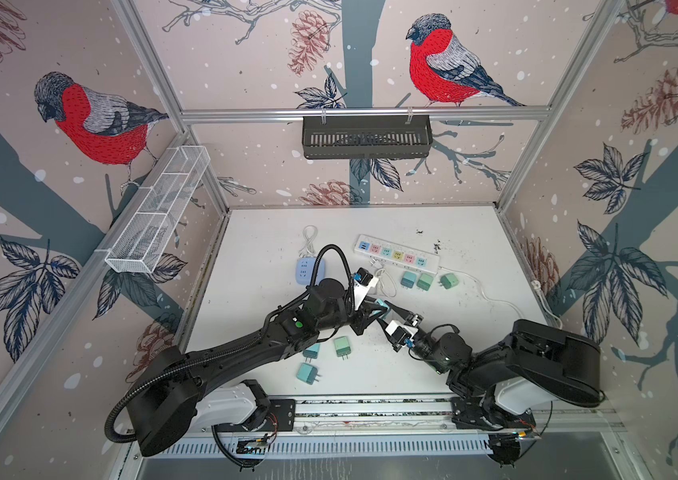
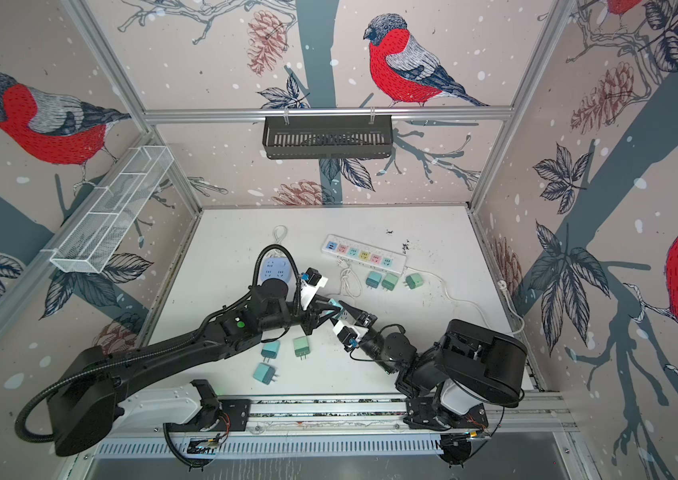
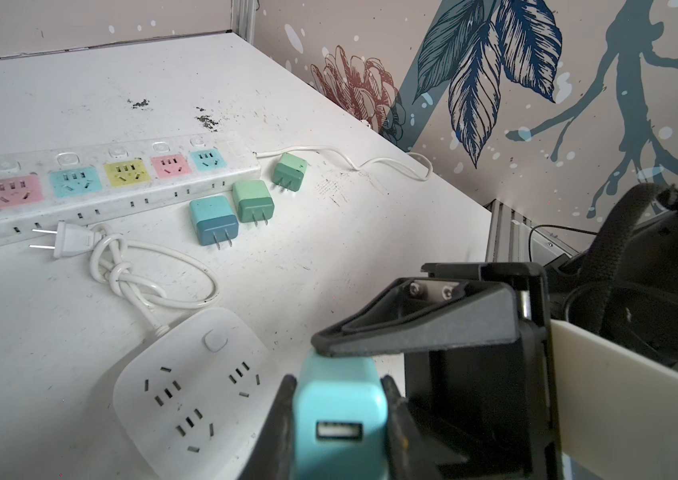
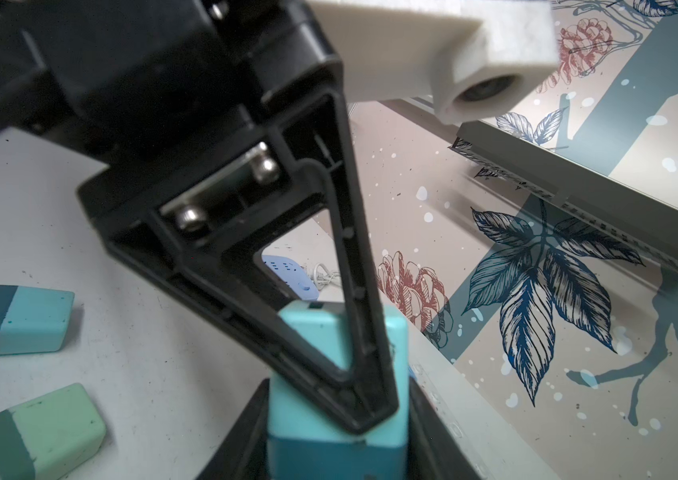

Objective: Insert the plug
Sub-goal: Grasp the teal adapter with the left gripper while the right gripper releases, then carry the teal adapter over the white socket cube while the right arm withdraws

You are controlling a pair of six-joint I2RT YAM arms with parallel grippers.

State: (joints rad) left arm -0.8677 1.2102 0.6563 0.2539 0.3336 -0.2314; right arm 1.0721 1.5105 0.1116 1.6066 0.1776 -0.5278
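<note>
A light-blue plug (image 3: 339, 415) with a USB port on its end hangs above the table between both grippers. My left gripper (image 3: 339, 399) is shut on its sides. My right gripper (image 4: 335, 415) is also shut on this plug (image 4: 308, 415), gripping its dark-blue end. In both top views the two grippers meet at the plug (image 1: 380, 305) (image 2: 334, 308) mid-table. The plug's prongs are hidden. A white square socket block (image 3: 187, 399) lies just below. The long power strip (image 1: 397, 253) (image 3: 100, 178) with coloured sockets lies further back.
Three spare plugs (image 1: 425, 281) lie beside the strip and three more (image 1: 342, 346) near the front under the left arm. A lavender socket block (image 1: 307, 270) sits at the left. A knotted white cord (image 3: 121, 274) and the strip's cable (image 1: 495, 299) trail over the table.
</note>
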